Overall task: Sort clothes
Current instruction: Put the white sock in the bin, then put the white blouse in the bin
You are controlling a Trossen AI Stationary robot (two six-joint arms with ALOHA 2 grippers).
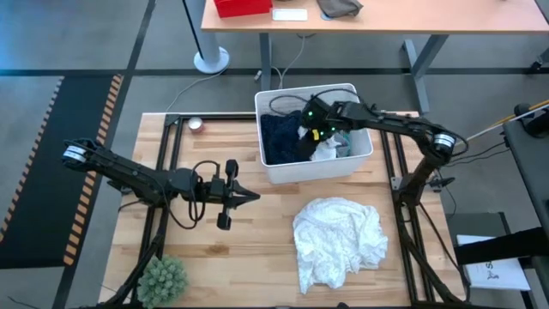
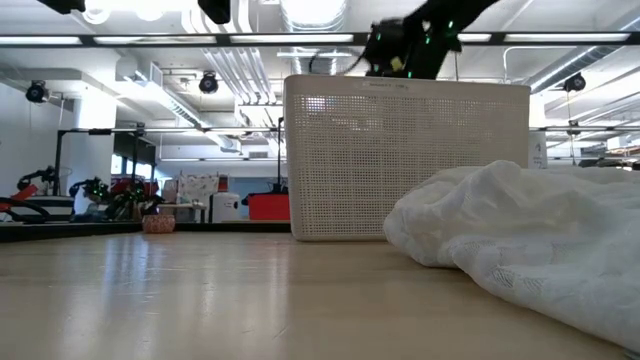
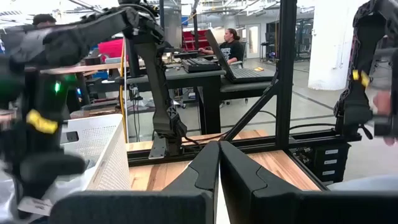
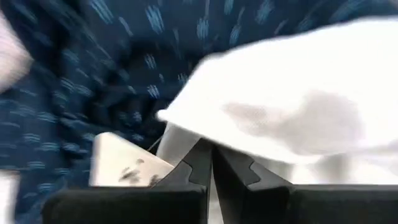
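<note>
the right gripper (image 1: 310,120) reached down into the bin (image 1: 360,161) at the table's far edge, its fingers pressed together in the right wrist view with no cloth caught between the tips. just past them lay a white fold (image 4: 292,106) over the navy patterned garment (image 4: 81,74); a pale tag-like scrap (image 4: 124,165) beside the fingers was too blurred to identify. from above, the navy garment (image 1: 281,137) filled the bin's left half, while the arm's head covered much of the right half, leaving only scraps of white (image 1: 328,151) and teal (image 1: 345,142) cloth showing. in the low view the bin's perforated wall (image 2: 400,160) hid everything inside it, and only the top of the right arm showed above its rim.

the large white garment (image 1: 337,239) lay crumpled on the table toward its near right corner, apart from the bin; in the low view it ran out of frame at the right.

the left gripper (image 1: 250,196) waited over the table's left half, held level and pointing toward the centre, its fingers closed on nothing. a plant (image 1: 163,279) stood at the near left corner, partly cut off by the frame. a person (image 3: 231,45) sat at a desk in the room beyond.
</note>
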